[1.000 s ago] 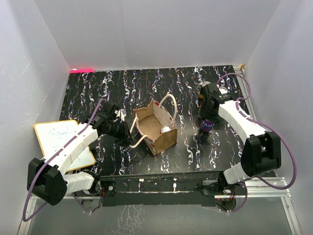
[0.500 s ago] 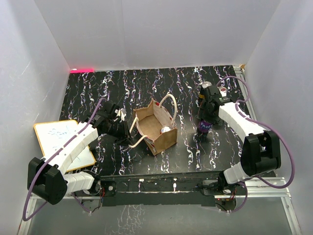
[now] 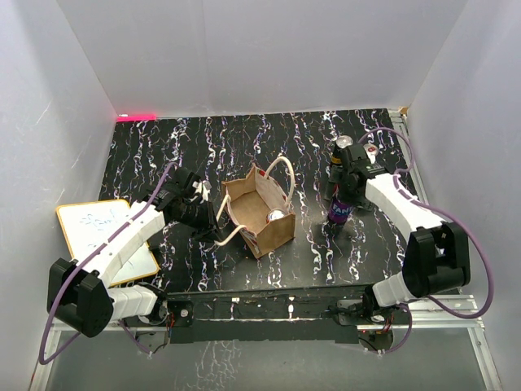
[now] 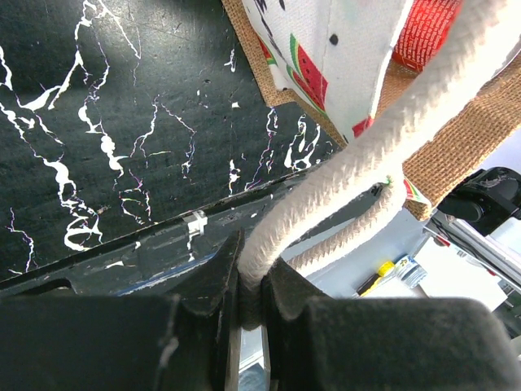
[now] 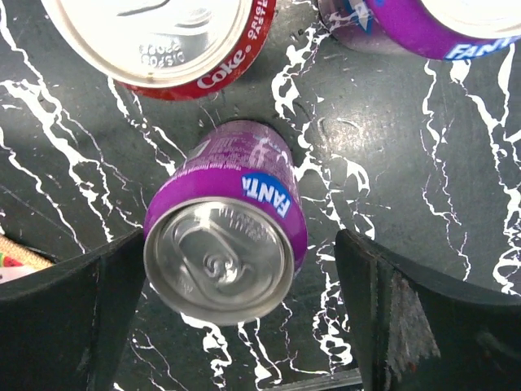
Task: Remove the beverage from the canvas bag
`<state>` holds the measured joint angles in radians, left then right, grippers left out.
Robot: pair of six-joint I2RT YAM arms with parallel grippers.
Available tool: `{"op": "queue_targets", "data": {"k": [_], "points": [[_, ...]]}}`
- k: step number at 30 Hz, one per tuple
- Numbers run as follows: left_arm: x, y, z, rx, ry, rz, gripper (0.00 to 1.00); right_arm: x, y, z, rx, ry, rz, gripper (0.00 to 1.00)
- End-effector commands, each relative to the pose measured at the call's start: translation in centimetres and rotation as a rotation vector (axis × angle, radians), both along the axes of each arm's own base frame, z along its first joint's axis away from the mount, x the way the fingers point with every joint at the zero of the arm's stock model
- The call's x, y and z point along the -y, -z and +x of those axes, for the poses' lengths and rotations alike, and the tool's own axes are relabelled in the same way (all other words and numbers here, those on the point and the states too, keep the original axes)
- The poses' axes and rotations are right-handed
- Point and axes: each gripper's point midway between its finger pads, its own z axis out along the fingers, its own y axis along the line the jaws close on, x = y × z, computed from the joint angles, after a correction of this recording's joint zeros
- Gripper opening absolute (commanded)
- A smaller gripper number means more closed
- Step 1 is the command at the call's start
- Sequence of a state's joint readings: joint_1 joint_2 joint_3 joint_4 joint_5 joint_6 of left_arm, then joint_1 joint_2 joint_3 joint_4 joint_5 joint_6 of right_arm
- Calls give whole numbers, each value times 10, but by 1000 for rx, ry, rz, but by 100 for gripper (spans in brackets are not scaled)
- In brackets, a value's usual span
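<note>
The tan canvas bag (image 3: 259, 213) stands mid-table, and a silver-topped can (image 3: 277, 216) shows inside it. My left gripper (image 3: 213, 218) is at the bag's left side, shut on a cream rope handle (image 4: 366, 155). The left wrist view shows the burlap wall (image 4: 464, 130), the watermelon-print lining (image 4: 326, 57) and a red can (image 4: 431, 28) inside. A purple Fanta can (image 5: 224, 244), one beverage, stands upright on the table (image 3: 339, 213) right of the bag. My right gripper (image 5: 240, 273) is just above it, open, with its fingers (image 5: 407, 318) apart on either side and not touching it.
A Coke can (image 5: 163, 41) and a second purple Fanta can (image 5: 431, 24) stand just beyond the right gripper, toward the back right (image 3: 345, 145). A white board (image 3: 98, 236) lies at the table's left edge. White walls enclose the table.
My right gripper has opened and let go of the purple Fanta can, which now stands on the table. The left gripper still holds the handle and has not moved.
</note>
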<state>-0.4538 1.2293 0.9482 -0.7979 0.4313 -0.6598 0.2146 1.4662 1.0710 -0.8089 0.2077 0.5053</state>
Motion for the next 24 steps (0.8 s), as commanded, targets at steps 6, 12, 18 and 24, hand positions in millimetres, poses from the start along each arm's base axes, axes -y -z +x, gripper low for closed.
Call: {"op": "queue_targets", "data": {"k": [6, 12, 18, 24], "points": [[2, -7, 3, 5, 12, -8, 0, -15, -94, 10, 196, -196, 57, 99], [4, -7, 3, 9, -7, -20, 0, -80, -157, 0, 281, -476, 305, 99], [3, -8, 2, 10, -12, -22, 0, -176, -236, -28, 522, -813, 466, 98], [3, -9, 3, 14, -24, -19, 0, -254, -210, -47, 398, -982, 444, 93]]}}
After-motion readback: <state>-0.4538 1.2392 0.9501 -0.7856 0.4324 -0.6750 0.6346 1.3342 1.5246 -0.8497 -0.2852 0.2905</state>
